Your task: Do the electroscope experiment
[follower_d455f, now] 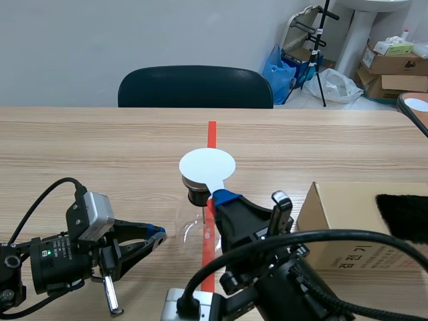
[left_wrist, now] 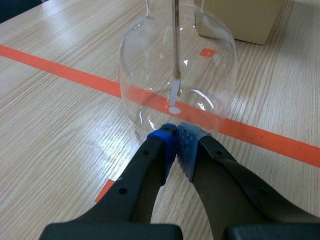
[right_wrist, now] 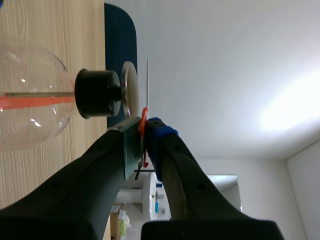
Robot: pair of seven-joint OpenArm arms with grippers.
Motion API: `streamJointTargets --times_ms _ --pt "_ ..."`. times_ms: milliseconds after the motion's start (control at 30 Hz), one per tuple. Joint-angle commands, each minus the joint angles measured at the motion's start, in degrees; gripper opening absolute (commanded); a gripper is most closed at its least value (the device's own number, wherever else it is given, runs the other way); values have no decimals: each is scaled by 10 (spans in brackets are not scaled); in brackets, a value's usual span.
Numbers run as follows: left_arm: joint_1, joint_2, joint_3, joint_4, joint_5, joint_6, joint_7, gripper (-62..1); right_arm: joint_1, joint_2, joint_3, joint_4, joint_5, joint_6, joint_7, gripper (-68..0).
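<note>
The electroscope is a clear glass flask (follower_d455f: 192, 231) (left_wrist: 177, 70) (right_wrist: 25, 95) with a black stopper (follower_d455f: 198, 195) (right_wrist: 97, 93) and a metal top plate (right_wrist: 130, 90). A rod (left_wrist: 176, 45) with a pale leaf hangs inside it. My right gripper (follower_d455f: 224, 198) (right_wrist: 144, 130) is shut on the orange-red handle of a thin white disc (follower_d455f: 207, 164) (right_wrist: 147, 82), held flat just above the top plate. My left gripper (follower_d455f: 157, 234) (left_wrist: 176, 135) is shut on nothing, its tips at the flask's lower wall.
A cardboard box (follower_d455f: 348, 221) (left_wrist: 240, 17) stands to the right of the flask, with a black cloth (follower_d455f: 403, 215) on top. A dark chair (follower_d455f: 195, 87) stands behind the table's far edge. Boxes and bags sit on the floor at the back right.
</note>
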Motion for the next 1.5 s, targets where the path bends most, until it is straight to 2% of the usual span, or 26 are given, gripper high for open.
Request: streamJointTargets --times_ms 0,167,1467 --pt "0 0 0 5 -7 3 -7 -578 7 3 1 10 0 -6 3 -665" --pt "0 0 0 5 -7 3 -7 -577 7 3 1 10 0 -5 19 -664" --pt "0 0 0 5 -7 3 -7 -578 7 3 1 10 0 -5 19 -664"
